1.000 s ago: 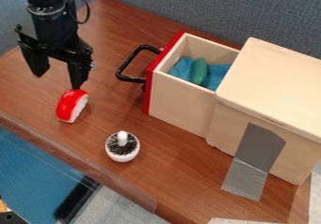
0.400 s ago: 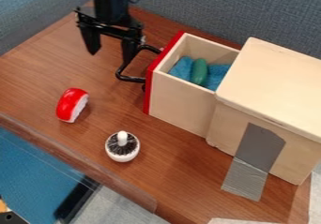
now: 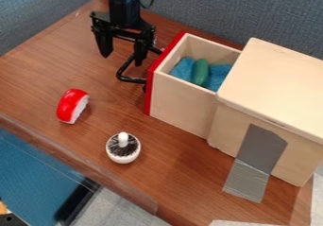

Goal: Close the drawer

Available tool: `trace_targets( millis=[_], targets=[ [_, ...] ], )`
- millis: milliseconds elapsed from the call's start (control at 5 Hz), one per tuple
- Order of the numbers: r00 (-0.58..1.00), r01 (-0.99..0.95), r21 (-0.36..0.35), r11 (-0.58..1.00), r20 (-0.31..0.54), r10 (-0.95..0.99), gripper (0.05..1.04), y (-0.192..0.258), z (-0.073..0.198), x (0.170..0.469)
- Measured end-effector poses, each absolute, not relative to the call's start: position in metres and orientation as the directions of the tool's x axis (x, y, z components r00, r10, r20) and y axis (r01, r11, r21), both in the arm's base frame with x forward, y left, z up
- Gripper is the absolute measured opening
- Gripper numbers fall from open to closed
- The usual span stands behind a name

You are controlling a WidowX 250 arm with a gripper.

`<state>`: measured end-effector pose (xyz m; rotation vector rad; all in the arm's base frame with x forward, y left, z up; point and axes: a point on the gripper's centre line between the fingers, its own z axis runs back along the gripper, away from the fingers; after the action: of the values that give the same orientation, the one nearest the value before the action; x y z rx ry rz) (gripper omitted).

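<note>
Drawer (image 3: 180, 104) is seen open from the wooden cabinet (image 3: 277, 83); gripper (image 3: 122, 59) is positioned by its handle (image 3: 131, 80), jaws spread wide.

A red object (image 3: 71, 106) lies near a white brush (image 3: 123, 150), a green object (image 3: 200, 72) on blue cloth (image 3: 183, 69).

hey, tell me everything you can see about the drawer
The drawer is a box of what looks like pale wood, open at the top, with a red front and a black, bent bar handle. It stands open, well out of the pale cabinet. Inside lie a blue cloth and a rounded green thing. The gripper hangs by the handle, jaws apart; whether they touch, I can't tell.
</note>
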<state>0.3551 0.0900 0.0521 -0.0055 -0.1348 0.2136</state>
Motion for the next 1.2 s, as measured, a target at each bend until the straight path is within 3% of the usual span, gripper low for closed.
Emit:
trace_targets(
  millis=[400, 600, 800, 1200],
  targets=[
    [0.968, -0.227, -0.002, 0.974, 0.109, 0.226, 0.383, 0.091, 0.037, 0.365],
    [0.976, -0.185, -0.026, 0.982, 0.110, 0.187, 0.170, 0.078, 0.037, 0.368],
    [0.985, -0.119, -0.064, 0.991, 0.119, 0.126, 0.114, 0.052, 0.036, 0.372],
    [0.986, 0.041, -0.119, 0.992, 0.164, -0.022, 0.109, -0.019, 0.047, 0.371]
  ],
)
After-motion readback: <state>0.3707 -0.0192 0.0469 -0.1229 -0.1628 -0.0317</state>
